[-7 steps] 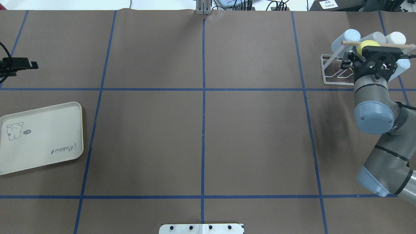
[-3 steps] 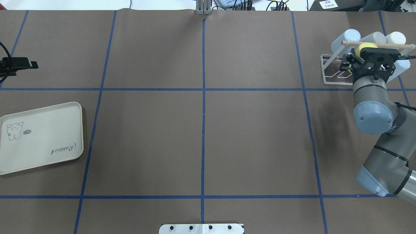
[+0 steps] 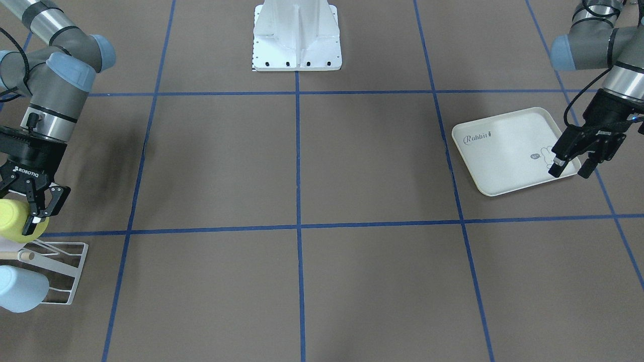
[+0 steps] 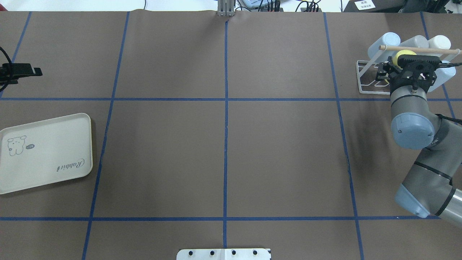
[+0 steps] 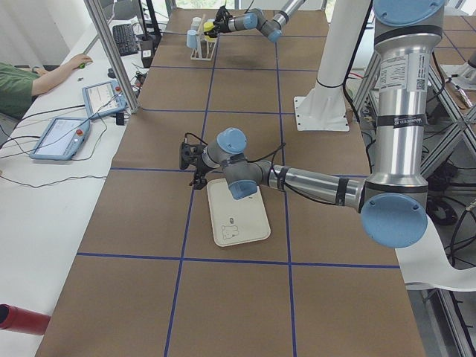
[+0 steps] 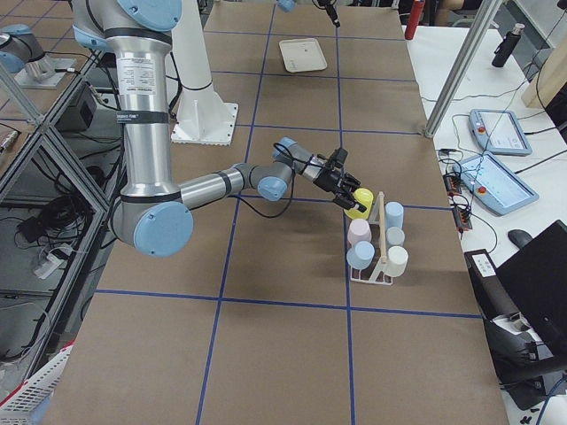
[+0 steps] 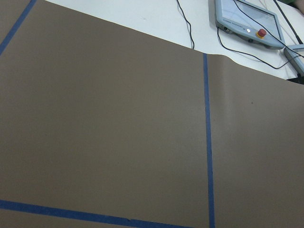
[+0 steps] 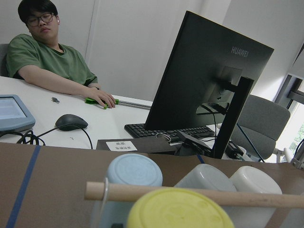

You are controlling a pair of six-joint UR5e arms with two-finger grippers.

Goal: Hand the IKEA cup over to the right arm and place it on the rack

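Observation:
The IKEA cup [image 3: 10, 217] is yellow and lies on its side in my right gripper [image 3: 22, 221], which is shut on it. It hangs just above the near end of the white wire rack [image 3: 60, 271]. From overhead, the cup [image 4: 403, 55] sits just in front of the rack's wooden dowel [image 4: 418, 48], with the gripper [image 4: 406, 68] over the rack [image 4: 364, 77]. In the right wrist view the cup's yellow base [image 8: 180, 211] fills the bottom edge under the dowel [image 8: 199, 194]. My left gripper [image 3: 568, 172] hangs open and empty over the tray's corner.
Other cups sit on the rack: light blue [image 4: 388, 38], grey [image 4: 418, 40], white [image 4: 439, 42]. A cream rabbit-print tray [image 4: 47, 151] lies at the left. A white base plate [image 3: 297, 35] stands at the robot's side. A person sits beyond the far edge.
My right gripper has sunk a little toward the rack with the yellow cup, which now shows in front of the dowel instead of across it. The left arm has not moved.

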